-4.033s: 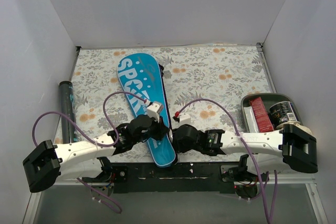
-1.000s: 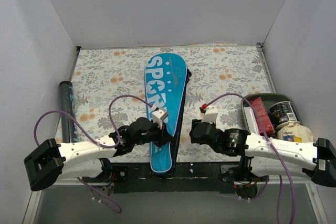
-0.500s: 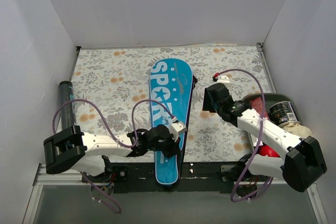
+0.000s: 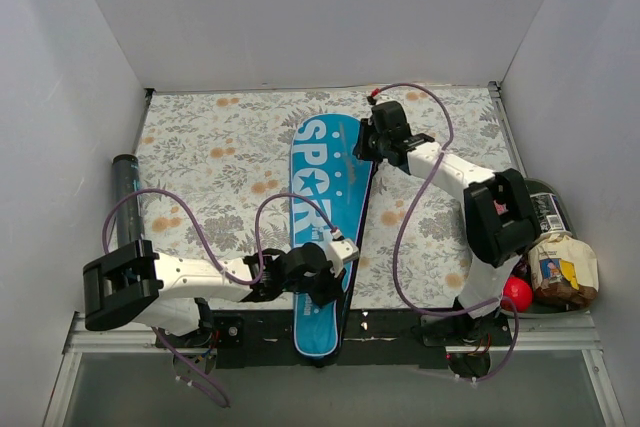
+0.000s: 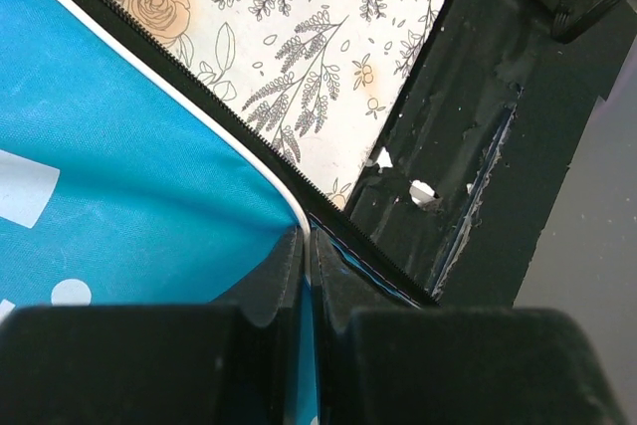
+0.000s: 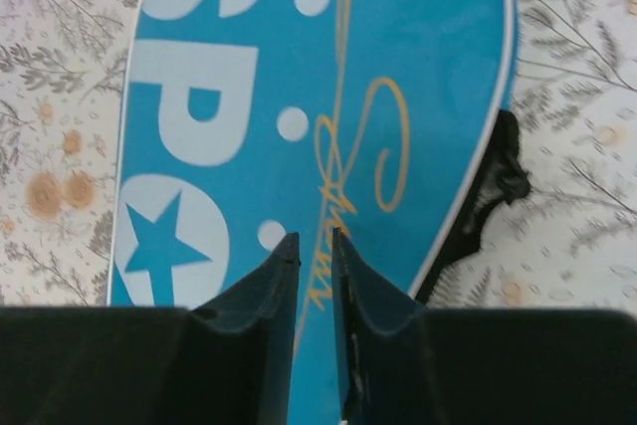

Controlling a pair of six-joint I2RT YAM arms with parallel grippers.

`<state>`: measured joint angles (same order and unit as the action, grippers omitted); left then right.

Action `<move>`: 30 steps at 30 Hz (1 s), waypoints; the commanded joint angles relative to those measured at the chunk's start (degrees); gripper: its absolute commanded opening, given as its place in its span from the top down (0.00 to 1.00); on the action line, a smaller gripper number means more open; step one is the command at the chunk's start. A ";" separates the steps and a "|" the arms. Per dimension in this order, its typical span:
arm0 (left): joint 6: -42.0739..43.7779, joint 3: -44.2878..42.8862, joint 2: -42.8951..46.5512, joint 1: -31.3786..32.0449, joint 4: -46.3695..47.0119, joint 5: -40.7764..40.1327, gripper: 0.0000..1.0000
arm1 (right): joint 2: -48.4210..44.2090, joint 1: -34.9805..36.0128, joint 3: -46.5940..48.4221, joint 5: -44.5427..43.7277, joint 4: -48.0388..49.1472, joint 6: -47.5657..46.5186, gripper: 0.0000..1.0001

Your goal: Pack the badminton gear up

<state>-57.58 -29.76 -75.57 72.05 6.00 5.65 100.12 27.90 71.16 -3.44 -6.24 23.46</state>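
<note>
The long blue cover [image 4: 325, 197] lettered "SPORT" lies lengthwise down the middle of the floral mat, its narrow end over the black front strip. My left gripper [image 4: 325, 275] is shut on the cover's white-piped edge [image 5: 289, 208] near that narrow end, its fingertips [image 5: 307, 236] pinching the fabric. My right gripper [image 4: 372, 144] hovers over the cover's wide far end [image 6: 418, 37], jaws only narrowly apart [image 6: 316, 238], holding nothing. The black tube [image 4: 127, 202] lies at the mat's left edge. Rackets and shuttlecocks are out of view.
A tray [image 4: 548, 195] at the right holds a can, a food packet [image 4: 562, 269] and, beside it, the red ball [image 4: 517, 293]. The cover's black zipper edge [image 6: 493, 186] gapes on its right side. White walls enclose the mat on three sides.
My right arm has swung from beside the cover's middle up to its wide far end. The cover has turned slightly. My left gripper has kept its hold near the narrow end.
</note>
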 commanded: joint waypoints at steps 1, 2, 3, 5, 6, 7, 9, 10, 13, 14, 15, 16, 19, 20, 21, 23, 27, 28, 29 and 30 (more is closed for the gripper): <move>0.98 -0.48 1.57 1.34 -2.48 0.24 1.00 | 6.66 0.58 6.88 7.30 5.27 -1.40 0.83; 0.98 -0.39 1.65 1.42 -2.57 0.06 1.00 | 8.06 0.75 8.11 7.31 5.01 -1.40 0.86; 0.98 -0.13 1.65 1.51 -2.75 0.06 1.00 | 10.86 0.84 11.08 7.14 3.88 -1.40 0.89; 0.98 0.23 1.92 1.51 -2.57 0.32 1.00 | 13.69 0.84 13.56 6.96 2.73 -1.14 0.97; 0.98 0.57 1.92 1.51 -2.49 0.24 1.00 | 16.23 0.84 15.14 6.96 2.29 -1.14 0.99; 0.98 0.58 2.01 1.51 -2.40 0.24 1.00 | 17.47 0.84 16.02 6.87 1.85 -1.05 0.99; 0.98 0.75 2.27 1.51 -2.57 -0.28 1.00 | 20.19 0.84 16.91 5.47 0.27 -0.88 0.99; 0.89 0.93 2.44 1.51 -2.66 -0.55 1.00 | 20.64 0.84 16.48 4.42 -0.08 -0.61 0.99; 0.02 1.28 2.45 1.51 -3.19 -2.22 1.00 | 21.61 0.32 14.20 0.29 -0.52 0.88 0.99; -0.33 1.19 2.27 1.51 -3.45 -2.48 1.00 | 21.70 -0.04 13.66 -1.20 -1.14 1.40 0.99; -0.95 1.11 1.75 1.51 -3.54 -2.83 1.00 | 21.87 -0.30 13.31 -1.82 -2.71 2.11 0.99; -1.39 0.67 1.31 1.51 -3.89 -3.88 1.00 | 21.79 -0.56 13.05 -2.44 -3.86 2.72 0.99; -3.58 -1.34 -1.58 1.51 -5.65 -8.25 1.00 | 20.12 -1.36 10.94 -5.16 -7.64 3.87 0.99; -4.02 -1.96 -2.47 1.43 -7.91 -9.42 1.00 | 19.34 -1.53 9.37 -7.00 -8.78 4.22 0.99; -4.73 -2.67 -3.43 1.25 -8.80 -10.73 1.00 | 17.94 -1.53 8.57 -7.97 -9.40 4.83 0.99; -6.40 -4.77 -6.86 0.20 -10.65 -11.89 1.00 | 16.70 -1.62 7.34 -9.90 -11.68 5.45 0.99; -8.95 -6.19 -10.38 -4.53 -10.40 -10.22 1.00 | 12.40 -2.15 1.82 -12.11 -13.18 7.03 0.99; -9.39 -6.28 -10.73 -5.42 -10.22 -9.96 1.00 | 11.51 -2.24 0.58 -12.20 -13.18 7.64 0.99; -10.00 -6.36 -11.35 -6.39 -9.87 -9.43 1.00 | 10.72 -2.67 -0.57 -12.46 -13.10 7.91 0.99; -10.27 -6.80 -11.61 -8.49 -9.78 -8.39 1.00 | 8.97 -2.76 -1.62 -12.47 -13.01 8.17 0.99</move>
<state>-66.17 -36.14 -84.36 69.84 -1.23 2.15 112.44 26.06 75.07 -11.64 -9.63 30.30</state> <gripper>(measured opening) 0.021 0.021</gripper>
